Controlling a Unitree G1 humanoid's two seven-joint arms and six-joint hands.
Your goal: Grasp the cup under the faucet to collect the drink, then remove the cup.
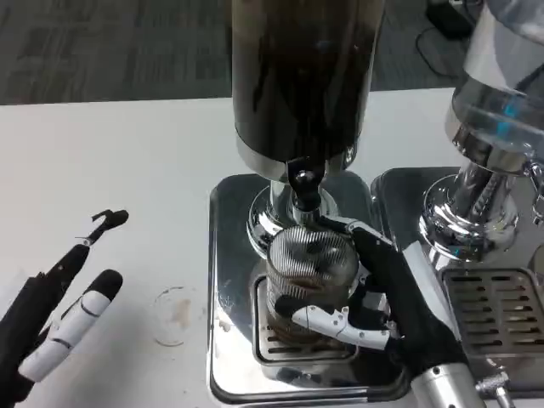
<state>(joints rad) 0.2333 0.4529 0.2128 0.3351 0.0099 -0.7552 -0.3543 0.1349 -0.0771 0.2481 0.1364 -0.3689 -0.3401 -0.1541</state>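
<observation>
My right hand (374, 297) wraps the ribbed cup (310, 272) on the drip tray (229, 340), under the faucet (304, 189) | my left hand (59, 306) at 9 o'clock, fingers spread, holding nothing

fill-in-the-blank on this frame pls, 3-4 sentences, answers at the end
1. The ribbed glass cup stands on the drip grille directly under the black ____ of the dark drink dispenser.
2. The ____ hand wraps around the cup.
3. The left hand holds ____, its fingers apart over the white table.
4. A second, clear dispenser stands to the ____ of the dark one in the picture.

Answers: faucet; right; nothing; right
</observation>
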